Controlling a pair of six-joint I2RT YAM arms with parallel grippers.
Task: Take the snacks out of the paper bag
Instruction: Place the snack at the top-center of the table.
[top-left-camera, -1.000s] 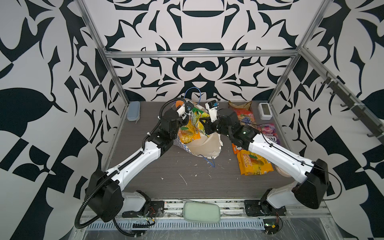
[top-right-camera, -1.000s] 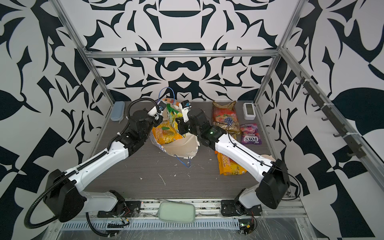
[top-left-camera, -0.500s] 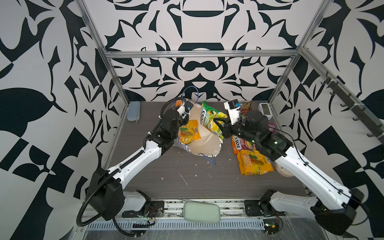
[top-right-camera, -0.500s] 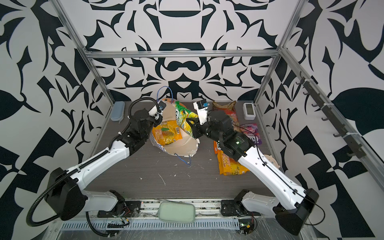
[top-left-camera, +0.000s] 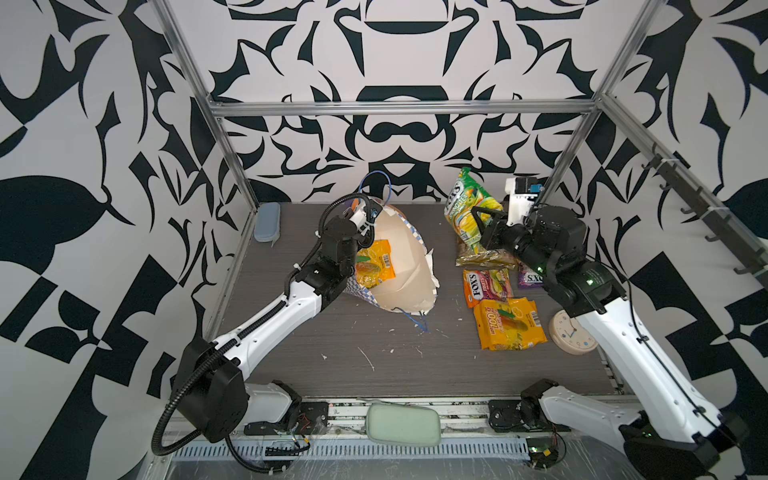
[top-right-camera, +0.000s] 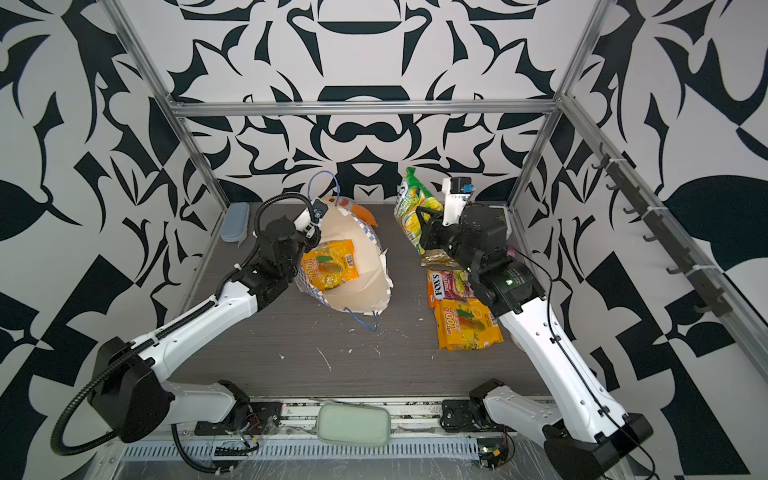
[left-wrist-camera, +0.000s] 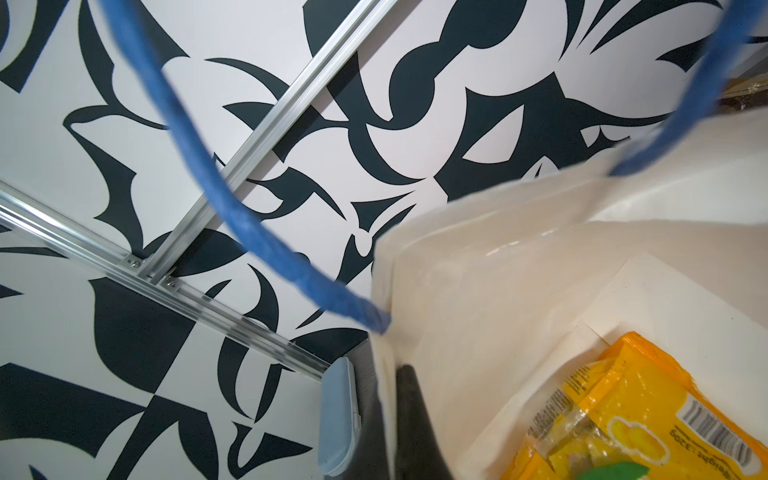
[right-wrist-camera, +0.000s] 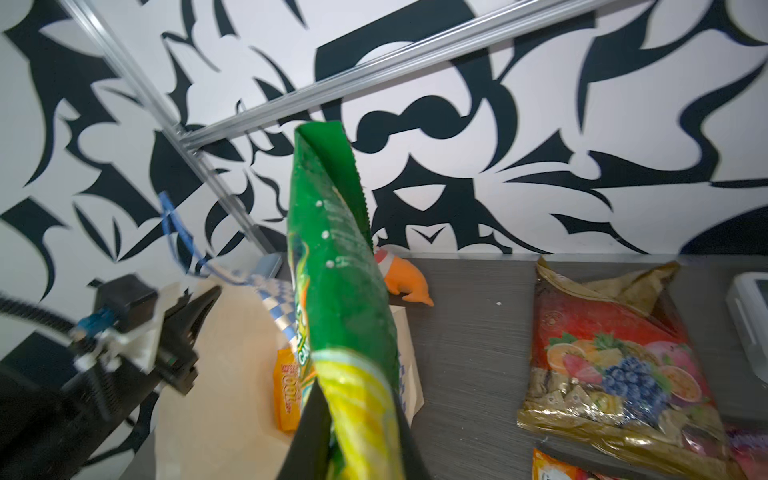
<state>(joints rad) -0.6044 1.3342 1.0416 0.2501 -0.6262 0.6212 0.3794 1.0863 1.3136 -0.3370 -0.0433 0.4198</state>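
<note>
1. The left gripper (top-left-camera: 365, 226) is clenched on the rim of the tall cream-white paper bag (top-left-camera: 409, 266) with a blue-white checkered band. It holds the mouth open and tilted, near the far edge of the dark grey desk (top-left-camera: 374, 365), left of middle.
2. One glossy yellow-orange plastic packet (top-left-camera: 374, 266) lies inside the paper bag, just beside the left gripper.
3. The right gripper (top-left-camera: 478, 218) grasps a glossy green plastic packet (top-left-camera: 465, 195) by its lower end, upright in the air and clear of the bag.
4. Towards the desk's right edge lie a large gold-red fruit-print bag (right-wrist-camera: 615, 357), a small FOX'S packet (top-left-camera: 486, 284), a purple packet (top-left-camera: 528, 277) and a second yellow-orange packet (top-left-camera: 511, 324).
5. The step in hand looks like carrying the green packet out. The next move calls for lowering it onto bare desk beside that group and letting go. The right gripper would then reach in for the last packet.
</note>
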